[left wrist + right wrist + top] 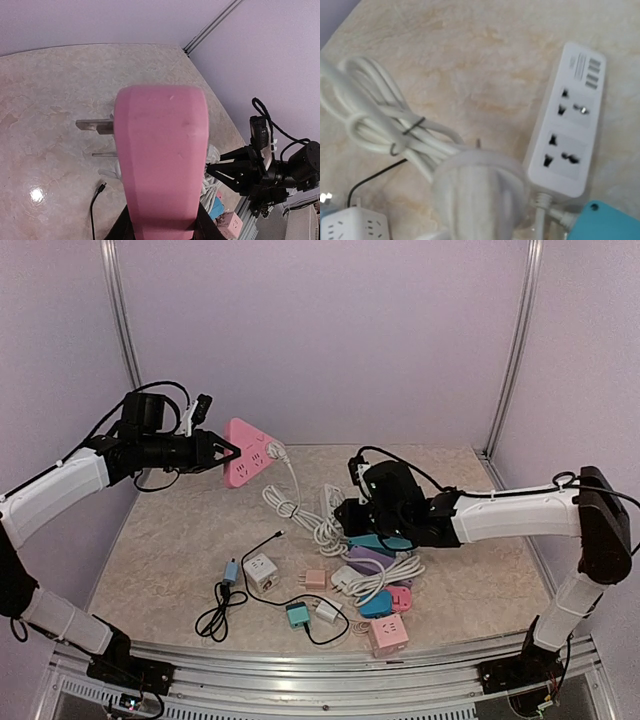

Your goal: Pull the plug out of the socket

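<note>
Left gripper [228, 452] clamps the pink socket [248, 448], raised off the table [160, 540]. Right gripper [346, 512] closed on white plug [480, 195], prong exposed.

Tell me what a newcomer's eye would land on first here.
First, the pink triangular socket, held in the air by the left jaws at the rear left, with a white cord trailing from it down to the table. Next, the jumble of pastel adapters and coiled cables at the centre front, where the right jaws grip a blurred white plug beside a white power strip.
</note>
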`<action>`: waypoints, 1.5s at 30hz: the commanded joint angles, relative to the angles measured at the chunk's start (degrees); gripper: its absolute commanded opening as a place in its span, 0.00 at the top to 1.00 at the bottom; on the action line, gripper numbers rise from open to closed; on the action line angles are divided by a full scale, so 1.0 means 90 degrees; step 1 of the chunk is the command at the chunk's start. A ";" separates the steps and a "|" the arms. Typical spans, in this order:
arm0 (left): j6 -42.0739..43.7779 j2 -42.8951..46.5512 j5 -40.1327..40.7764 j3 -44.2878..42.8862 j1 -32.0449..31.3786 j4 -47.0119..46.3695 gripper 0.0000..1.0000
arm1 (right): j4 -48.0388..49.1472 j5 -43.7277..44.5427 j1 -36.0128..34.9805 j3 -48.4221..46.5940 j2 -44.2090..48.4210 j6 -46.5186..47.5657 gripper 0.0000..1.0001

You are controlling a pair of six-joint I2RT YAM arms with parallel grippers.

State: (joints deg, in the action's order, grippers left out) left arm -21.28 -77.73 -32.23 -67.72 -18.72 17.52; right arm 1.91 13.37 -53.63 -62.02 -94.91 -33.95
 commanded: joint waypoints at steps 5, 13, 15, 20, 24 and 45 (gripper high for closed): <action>-0.0104 0.0279 -0.0491 -0.0064 0.0049 -0.0908 1.00 | 0.0545 -0.0788 0.0409 0.0494 -0.0431 -0.0557 0.89; -0.0104 0.0156 -0.0510 -0.0044 0.0020 -0.0929 1.00 | 0.0652 -0.0793 0.0476 0.0736 -0.0308 -0.0552 0.31; -0.0090 0.0133 -0.0504 -0.0029 0.0001 -0.0943 1.00 | 0.0704 -0.0731 0.0474 0.0831 -0.0173 -0.0486 0.28; -0.0087 0.0097 -0.0485 -0.0024 -0.0029 -0.0950 1.00 | 0.0917 -0.0506 0.0475 0.1149 0.0271 -0.0322 0.20; -0.0077 0.0082 -0.0454 -0.0024 -0.0048 -0.0923 1.00 | 0.0866 -0.0248 0.0475 0.1324 0.0601 -0.0224 0.14; 0.0052 0.0087 -0.0410 0.0246 -0.0634 -0.0437 1.00 | 0.0961 -0.0761 -0.0011 0.0999 0.2103 0.0809 0.14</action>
State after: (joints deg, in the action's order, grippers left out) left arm -20.97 -77.65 -32.93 -65.67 -24.12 16.64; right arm 7.84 10.02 -51.68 -50.94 -77.01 -30.04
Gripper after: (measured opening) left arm 0.293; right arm 0.860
